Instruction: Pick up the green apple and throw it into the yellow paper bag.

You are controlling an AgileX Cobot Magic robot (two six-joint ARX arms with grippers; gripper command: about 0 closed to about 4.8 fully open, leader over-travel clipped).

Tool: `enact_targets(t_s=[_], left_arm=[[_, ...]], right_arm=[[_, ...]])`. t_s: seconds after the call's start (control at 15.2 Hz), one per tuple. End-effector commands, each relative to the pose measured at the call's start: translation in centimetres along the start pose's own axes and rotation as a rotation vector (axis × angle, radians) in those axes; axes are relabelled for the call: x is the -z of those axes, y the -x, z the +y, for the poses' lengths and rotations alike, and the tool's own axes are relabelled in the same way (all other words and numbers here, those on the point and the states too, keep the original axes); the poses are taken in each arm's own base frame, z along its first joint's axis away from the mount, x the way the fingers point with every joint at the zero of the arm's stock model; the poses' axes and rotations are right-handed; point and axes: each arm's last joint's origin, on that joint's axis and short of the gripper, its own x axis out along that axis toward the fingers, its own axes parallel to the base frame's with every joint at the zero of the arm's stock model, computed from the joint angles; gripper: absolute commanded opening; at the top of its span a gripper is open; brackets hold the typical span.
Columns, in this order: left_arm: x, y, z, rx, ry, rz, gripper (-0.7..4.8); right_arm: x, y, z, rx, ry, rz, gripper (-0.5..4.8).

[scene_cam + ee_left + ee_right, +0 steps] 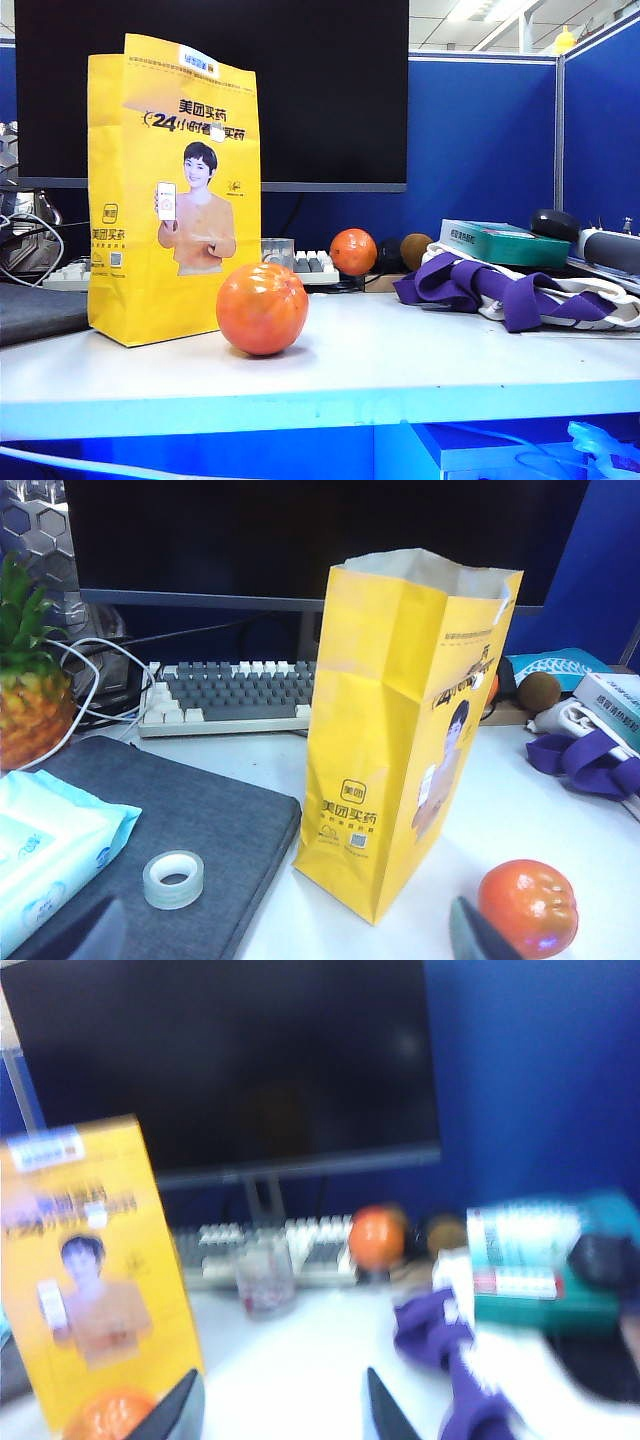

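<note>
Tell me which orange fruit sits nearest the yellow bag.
The large orange fruit at the table's front, right beside the yellow paper bag; the smaller orange fruit sits back by the keyboard.

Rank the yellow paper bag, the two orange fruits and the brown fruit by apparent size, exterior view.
1. yellow paper bag.
2. large orange fruit, nearest the camera.
3. smaller orange fruit, farther back.
4. brown fruit, partly hidden.
Left gripper, right gripper: wrist views only.

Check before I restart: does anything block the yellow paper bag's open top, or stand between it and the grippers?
Nothing visible does. The yellow paper bag stands upright, mouth uncovered, before the left gripper and right gripper; an orange fruit lies low by its base. No green apple shows.
</note>
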Motion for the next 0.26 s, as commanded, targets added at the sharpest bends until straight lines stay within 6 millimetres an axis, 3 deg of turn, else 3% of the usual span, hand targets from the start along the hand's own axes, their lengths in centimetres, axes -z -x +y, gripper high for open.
enact_targets(t_s=[0.07, 0.26], left_arm=[[-0.2, 0.0, 0.0, 0.003, 0.002, -0.012, 4.3], [-0.1, 0.0, 0.0, 0.003, 0.002, -0.012, 4.3]], right_arm=[[1.1, 0.0, -0.2, 0.013, -0.014, 0.071, 2.1], [2.4, 0.2, -0.4, 0.039, -0.031, 0.198, 2.1]])
